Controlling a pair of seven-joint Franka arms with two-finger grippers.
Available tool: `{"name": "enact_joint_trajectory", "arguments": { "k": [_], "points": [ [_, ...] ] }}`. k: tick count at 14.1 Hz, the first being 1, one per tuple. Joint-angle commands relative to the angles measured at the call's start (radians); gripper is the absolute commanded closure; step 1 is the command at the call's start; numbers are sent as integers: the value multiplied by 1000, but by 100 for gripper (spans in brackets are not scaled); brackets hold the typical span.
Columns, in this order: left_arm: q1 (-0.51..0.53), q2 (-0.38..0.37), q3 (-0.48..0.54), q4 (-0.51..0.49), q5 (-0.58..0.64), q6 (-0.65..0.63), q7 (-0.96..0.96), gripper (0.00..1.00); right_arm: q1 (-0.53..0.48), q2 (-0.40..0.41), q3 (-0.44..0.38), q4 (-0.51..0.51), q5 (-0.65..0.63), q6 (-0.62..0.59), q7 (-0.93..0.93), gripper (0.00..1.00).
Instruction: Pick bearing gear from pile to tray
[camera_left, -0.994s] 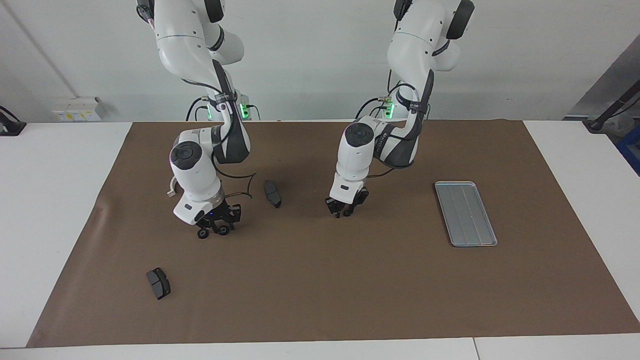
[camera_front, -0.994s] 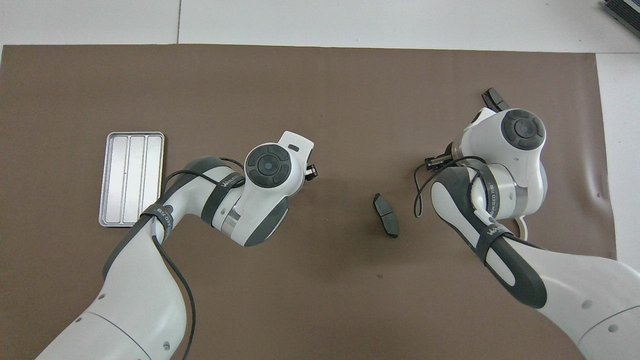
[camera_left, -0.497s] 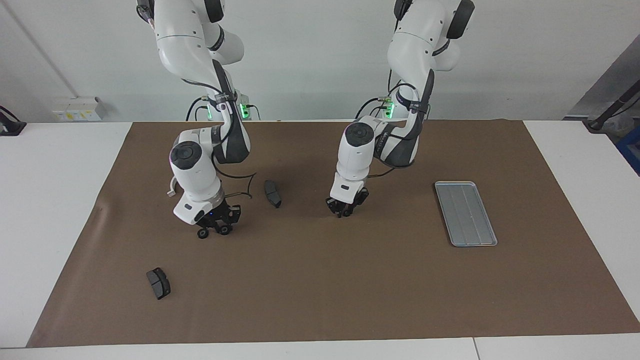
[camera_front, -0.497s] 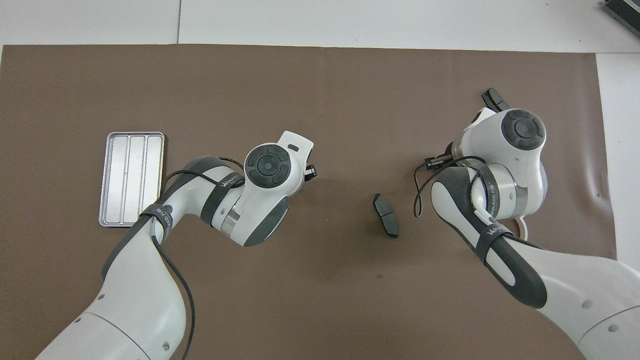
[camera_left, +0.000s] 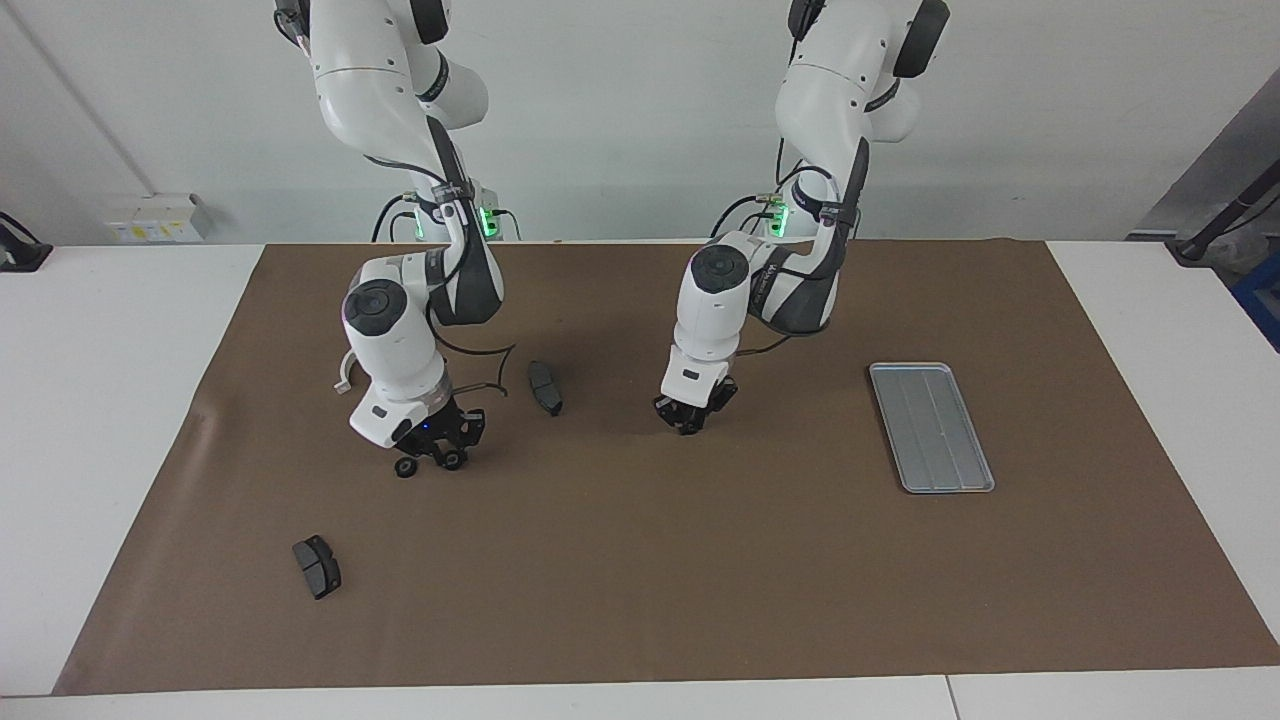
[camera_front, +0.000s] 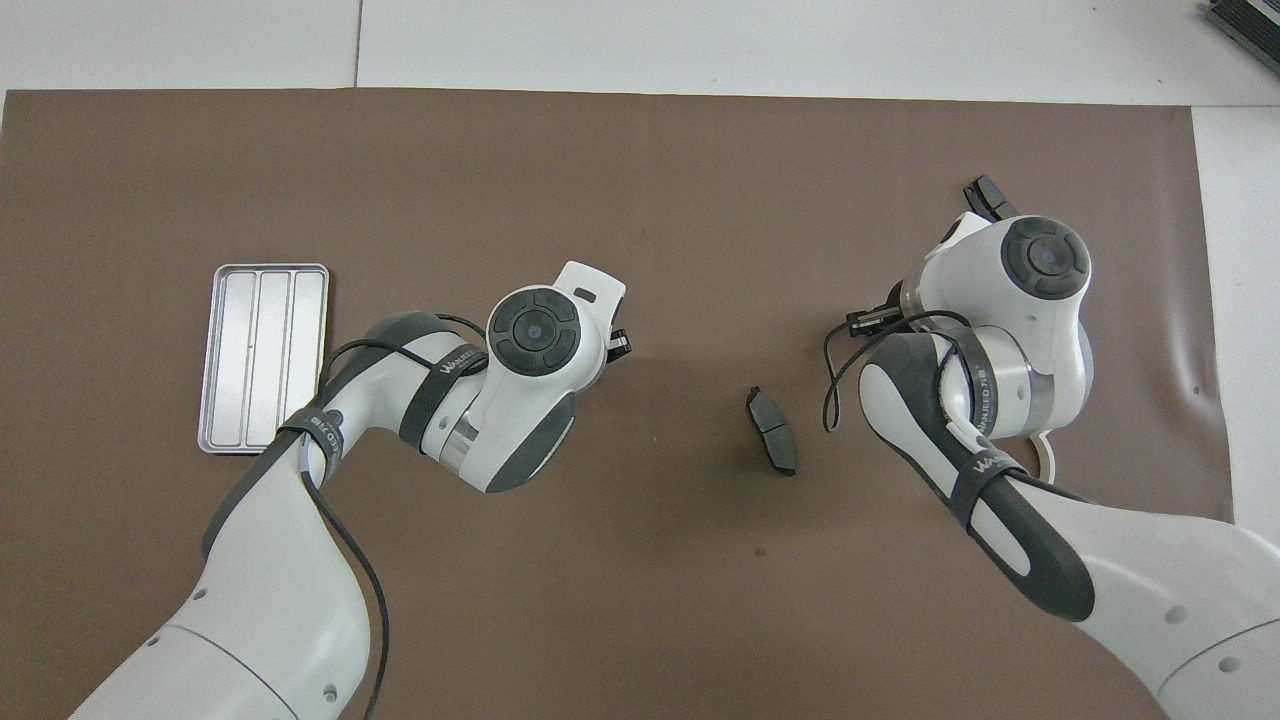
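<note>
My left gripper hangs low over the middle of the brown mat, fingertips still partly apart and closing; its tip peeks out from under the wrist in the overhead view. Nothing shows between them. My right gripper is low over the mat toward the right arm's end. Two small black round shapes sit at its lower end; I cannot tell whether they are bearing gear rings or gripper parts. The silver tray lies flat and bare toward the left arm's end.
One dark brake-pad piece lies between the two grippers. Another pad lies farther from the robots, toward the right arm's end. A white curved bracket rests beside the right arm's wrist.
The left gripper's fingers have drawn closer together in place over the mat. The right gripper's jaws narrowed a little and its hand has barely shifted. The pads and tray have not moved.
</note>
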Motion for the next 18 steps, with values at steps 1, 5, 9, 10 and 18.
{"name": "enact_joint_trajectory", "arguments": {
  "k": [1,5,9,10,18],
  "points": [
    [-4,-20,7,-38,21,25,-4,83,-5,-52,11,19,17,-59,55,100],
    [-2,-20,7,-35,21,23,-4,95,-2,-110,34,59,19,-160,142,100],
    [5,-19,9,-12,24,8,9,100,-2,-132,95,103,19,-234,267,100],
    [19,-16,9,5,26,-6,16,100,-2,-132,122,105,19,-228,312,100],
    [215,-115,-4,39,9,-171,336,100,89,-97,201,102,28,-129,564,100]
  ]
}}
